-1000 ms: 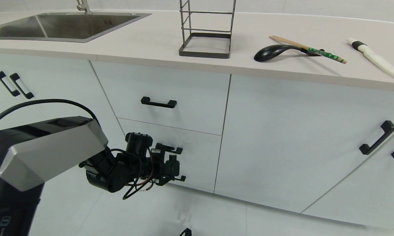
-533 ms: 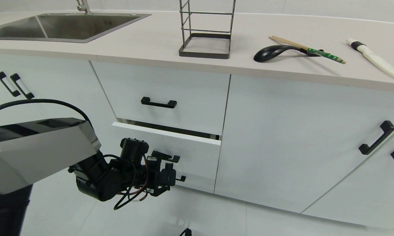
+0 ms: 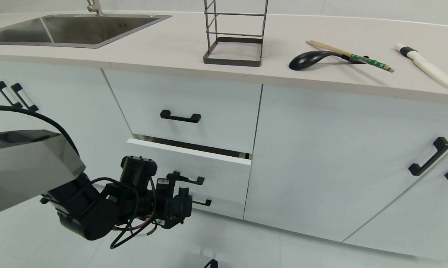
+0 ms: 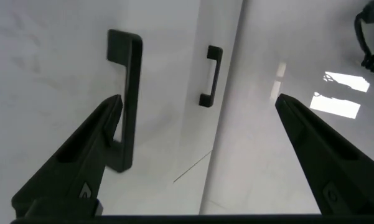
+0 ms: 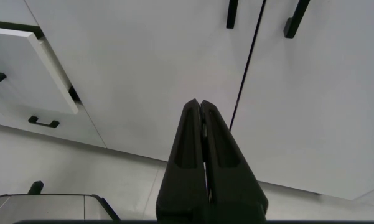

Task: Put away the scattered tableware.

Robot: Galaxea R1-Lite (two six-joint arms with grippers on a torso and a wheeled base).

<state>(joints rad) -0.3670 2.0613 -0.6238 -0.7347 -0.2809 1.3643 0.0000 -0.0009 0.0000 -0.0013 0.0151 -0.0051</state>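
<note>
On the counter lie a black spoon (image 3: 308, 59), a pair of chopsticks (image 3: 352, 56) resting across its handle, and a white utensil with a black band (image 3: 428, 67). Below, the second drawer (image 3: 212, 175) stands slightly pulled out, also seen in the right wrist view (image 5: 31, 68). My left gripper (image 3: 186, 195) is open, low in front of that drawer and just left of its black handle (image 3: 188, 180). In the left wrist view the left gripper (image 4: 198, 99) has the handle (image 4: 126, 106) beside one fingertip, not clamped. My right gripper (image 5: 202, 104) is shut on nothing, facing the white cabinet doors.
A dark wire rack (image 3: 234, 41) stands mid-counter and a steel sink (image 3: 71, 28) is at the far left. The top drawer's handle (image 3: 180, 117) and the lowest drawer's handle (image 3: 202, 203) are black. Cabinet doors with black handles (image 3: 428, 156) are to the right.
The second drawer has come out a little, drawn by my left gripper. The left gripper has since backed off to the left.
</note>
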